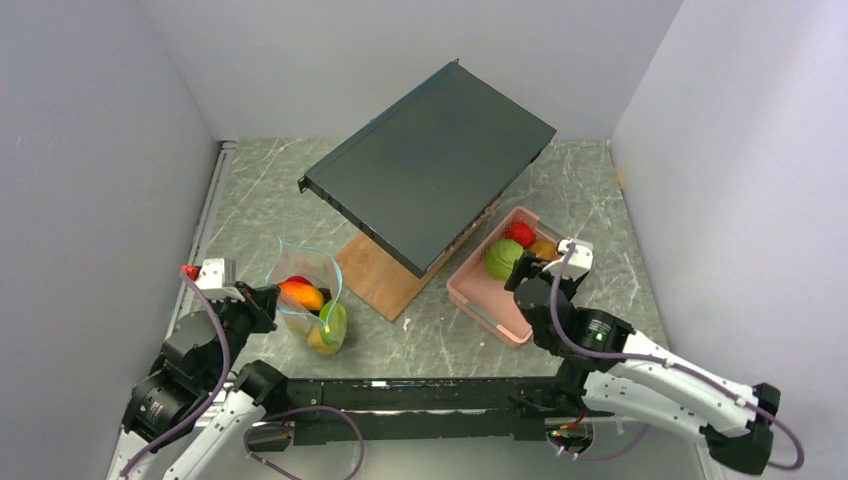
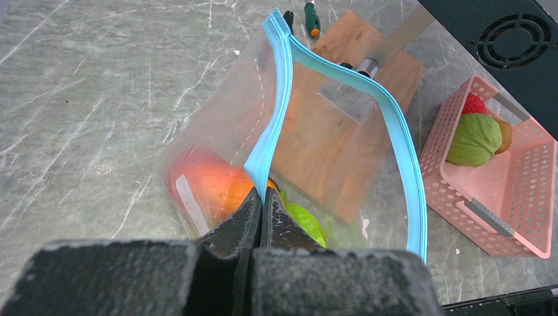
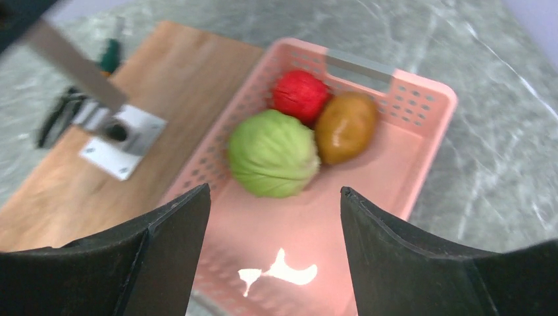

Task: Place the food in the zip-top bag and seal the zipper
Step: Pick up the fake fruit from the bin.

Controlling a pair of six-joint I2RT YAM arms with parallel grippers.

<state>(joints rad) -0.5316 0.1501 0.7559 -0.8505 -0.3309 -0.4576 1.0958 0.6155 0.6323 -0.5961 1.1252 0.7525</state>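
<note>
Marble tabletop (image 1: 600, 200): left tool (image 2: 258, 197) clenched on zip-top bag (image 2: 329, 151) zipper (image 2: 276, 99); right tool (image 3: 273, 192) spread above food (image 3: 273, 153) in tray (image 3: 421, 99).

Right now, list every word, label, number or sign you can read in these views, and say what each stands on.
No text can be read in any view.
White label on the zip-top bag: any print is too blurred to read.
Pink tray, black case, wooden board: no markings visible.

Overhead, two wrist close-ups, shared tray (image 1: 488, 294)
</note>
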